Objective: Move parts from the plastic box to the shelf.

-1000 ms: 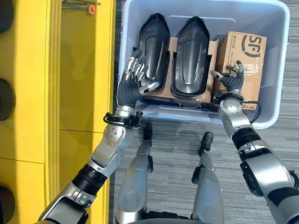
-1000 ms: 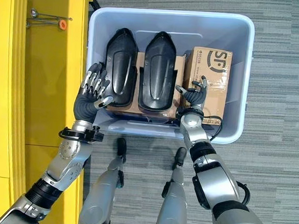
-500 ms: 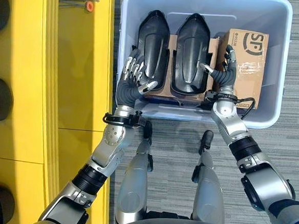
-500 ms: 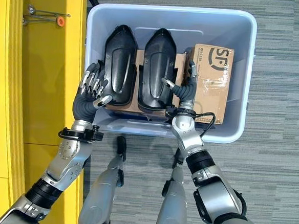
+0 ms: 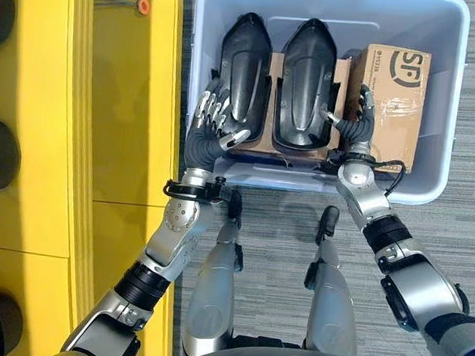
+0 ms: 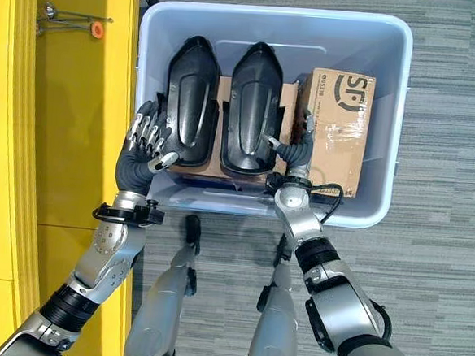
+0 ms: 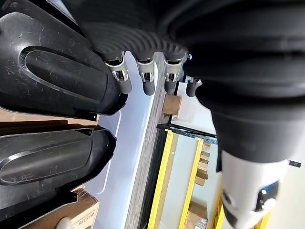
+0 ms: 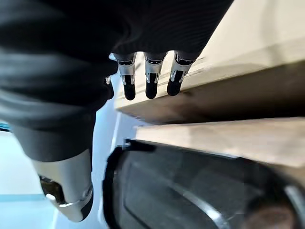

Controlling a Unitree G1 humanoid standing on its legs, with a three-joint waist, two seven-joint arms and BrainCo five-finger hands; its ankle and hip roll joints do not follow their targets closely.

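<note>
Two black moulded parts, a left one and a right one, are being kept side by side inside the pale blue plastic box, lying on brown cardboard, with a cardboard carton beside the right part. The left hand is being held with straight, released fingers against the left part's outer side. The right hand is being held with straightened fingers between the right part and the carton. The yellow shelf is standing just left of the box.

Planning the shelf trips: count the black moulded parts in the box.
2. One glossy black moulded plastic part lies at the pale blue plastic box's left side, the other beside it mid-box; more may hide beneath.
</note>
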